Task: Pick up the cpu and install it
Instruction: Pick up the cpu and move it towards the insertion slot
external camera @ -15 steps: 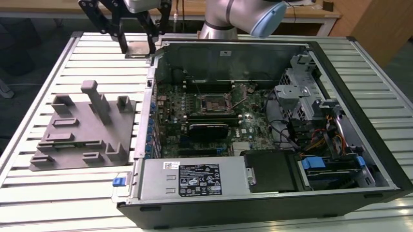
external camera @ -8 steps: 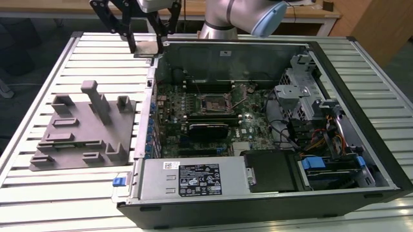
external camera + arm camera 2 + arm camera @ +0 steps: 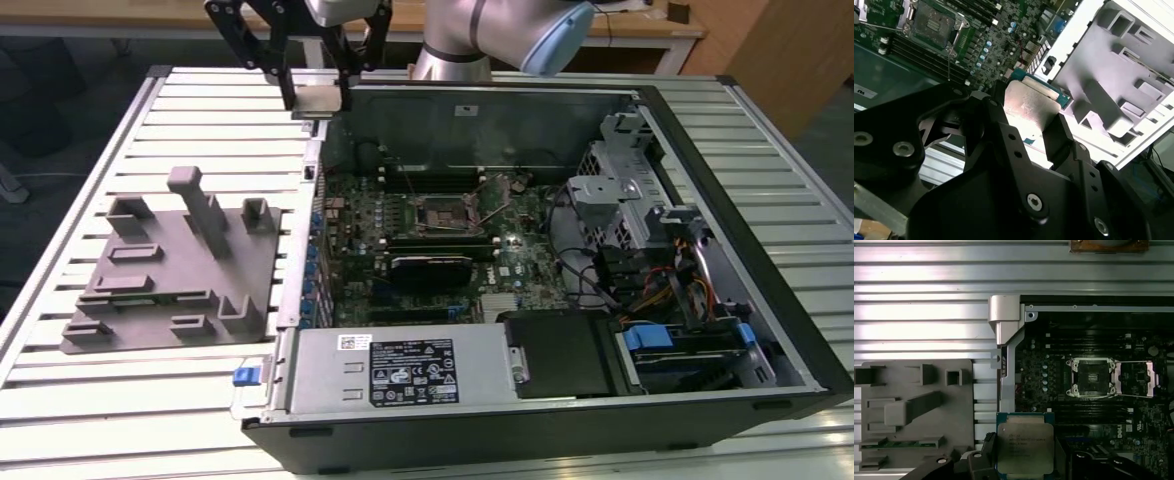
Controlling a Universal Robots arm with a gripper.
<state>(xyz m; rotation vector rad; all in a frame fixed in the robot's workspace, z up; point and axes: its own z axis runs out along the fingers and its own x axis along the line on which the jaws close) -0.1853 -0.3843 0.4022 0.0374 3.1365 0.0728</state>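
The gripper (image 3: pixel 319 98) is clamped on the cpu (image 3: pixel 1025 447), holding it by its edges above a corner of the computer case (image 3: pixel 534 435) on the fixture block (image 3: pixel 160 290) side. Pickup looks done; seating it in the motherboard socket (image 3: pixel 1090 377) (latch open, empty) is left.

Bright, even light from above falls on the slatted counter (image 3: pixel 80 390) around the open computer case (image 3: pixel 534 430) in the exterior view. The slats shine pale, while the case's inside stays darker, with soft shadow below its far wall. In the second wrist view the cpu (image 3: pixel 1026 102) glares white on its metal top, and the black tool (image 3: pixel 1029 117) holding it looks dim and soft. In the first wrist view the slats beside the case gleam in streaks.
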